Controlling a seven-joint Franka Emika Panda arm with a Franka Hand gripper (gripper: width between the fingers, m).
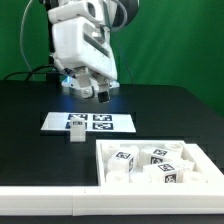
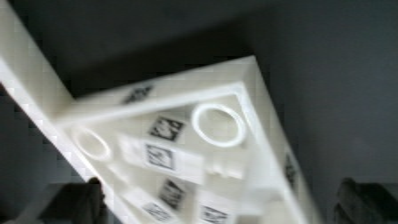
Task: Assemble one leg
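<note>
A small white leg (image 1: pixel 76 135) stands on the black table just in front of the marker board (image 1: pixel 88 122). Several more white tagged pieces (image 1: pixel 150 160) lie in the white walled tray (image 1: pixel 108 170) at the exterior view's right. My gripper (image 1: pixel 91 90) hangs above the far edge of the marker board, apart from the standing leg, with nothing in it. In the wrist view the dark fingertips (image 2: pixel 75 203) show at both lower corners, wide apart, so the gripper (image 2: pixel 224 202) is open. Between them the blurred tray (image 2: pixel 249 75) shows, holding tagged pieces (image 2: pixel 166 128).
A long white bar (image 1: pixel 60 205) runs along the table's near edge; it also shows in the wrist view (image 2: pixel 22 60). A green curtain (image 1: pixel 170 40) hangs behind the table. Cables (image 1: pixel 35 72) trail at the arm's base.
</note>
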